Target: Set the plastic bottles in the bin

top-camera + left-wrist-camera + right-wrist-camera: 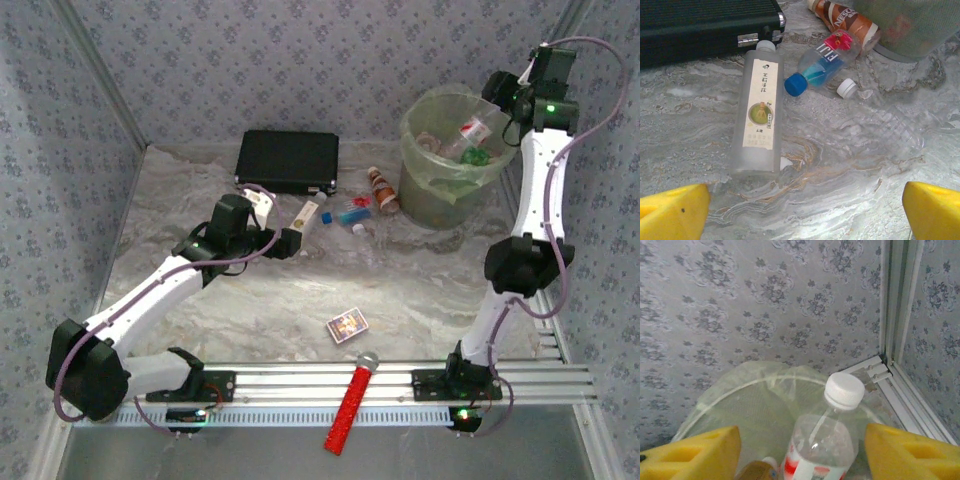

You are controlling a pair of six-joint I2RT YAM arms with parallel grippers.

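From above, we judge the job well along but unfinished. The bin (420, 115) at the far right already holds several bottles (470, 135), while four lie on the table (250, 290) between it and the black case (288, 160). The right gripper (498, 100) hangs over the bin's rim, and the left gripper (292, 240) points at the stragglers. A card box (347, 325) and a red microphone (352, 405) lie nearer us, well apart from them (neither belongs in the bin).

On the left wrist, the fingers (670, 212) are spread wide with nothing between them. Nearest ahead lies the frosted labelled bottle (757, 112) on its side. Beyond it are a blue-capped bottle (822, 62), a clear bottle (885, 117) and a brown bottle (845, 20). The next move, we think, is to advance and close across the frosted one. The case sits just beyond its cap and leaves little room for overshoot.

On the right wrist, the pads (910, 450) stand apart, released, either side of a white-capped bottle (825, 435) over the bin's mouth. We cannot tell whether it rests on the pile.
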